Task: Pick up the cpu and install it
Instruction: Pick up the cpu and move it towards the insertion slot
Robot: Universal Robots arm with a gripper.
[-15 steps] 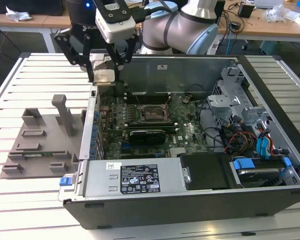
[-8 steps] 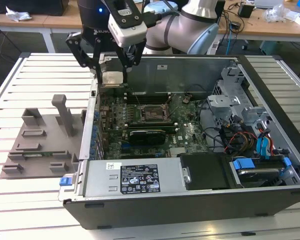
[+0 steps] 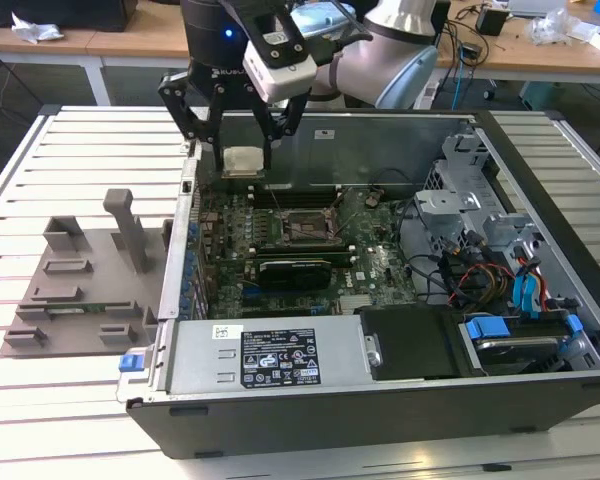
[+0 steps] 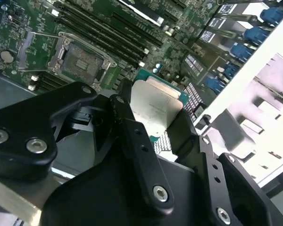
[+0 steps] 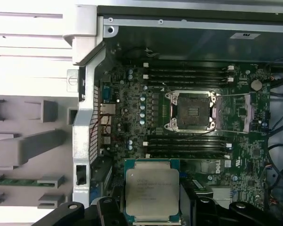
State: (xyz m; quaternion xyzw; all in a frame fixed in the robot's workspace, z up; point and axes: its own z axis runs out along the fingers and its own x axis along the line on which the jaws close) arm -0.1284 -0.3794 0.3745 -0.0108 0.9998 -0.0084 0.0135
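Black two-fingered tool (image 3: 243, 152) clamping the small, square, silvery-topped cpu (image 5: 152, 190) by opposite edges, held above and to one side of the open motherboard socket (image 5: 191, 111); seating it well likely demands exact centring, matched corner orientation and a flat, gentle descent.

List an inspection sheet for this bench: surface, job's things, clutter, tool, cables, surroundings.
Surface: white slatted table carrying an open computer case.
Job's things: cpu held above the board inside the case, metal top facing the first wrist view; socket open, no chip in it.
Clutter: grey tray with upright pegs, beside the case on the exterior view's left.
Tool: tool shut on the cpu's edges.
Cables: coloured cables bundled inside the case, exterior view's right.
Surroundings: wooden desks behind the table.
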